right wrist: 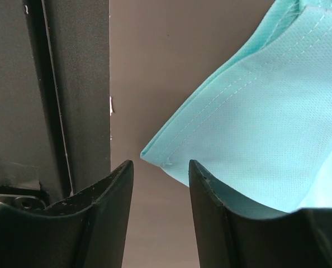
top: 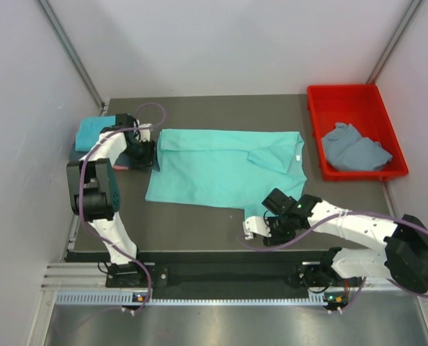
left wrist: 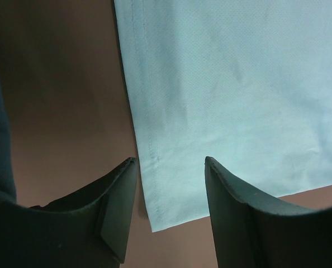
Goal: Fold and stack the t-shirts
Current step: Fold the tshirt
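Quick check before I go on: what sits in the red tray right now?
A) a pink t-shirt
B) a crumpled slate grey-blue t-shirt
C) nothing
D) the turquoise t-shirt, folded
B: a slate grey-blue t-shirt lies crumpled in the red tray, while the turquoise t-shirt lies spread out outside it.

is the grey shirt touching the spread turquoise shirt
Apart. Top view: grey shirt lies inside the red tray, whose wall stands between it and the turquoise shirt.

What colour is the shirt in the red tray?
Slate grey-blue t-shirt, best in top external view.
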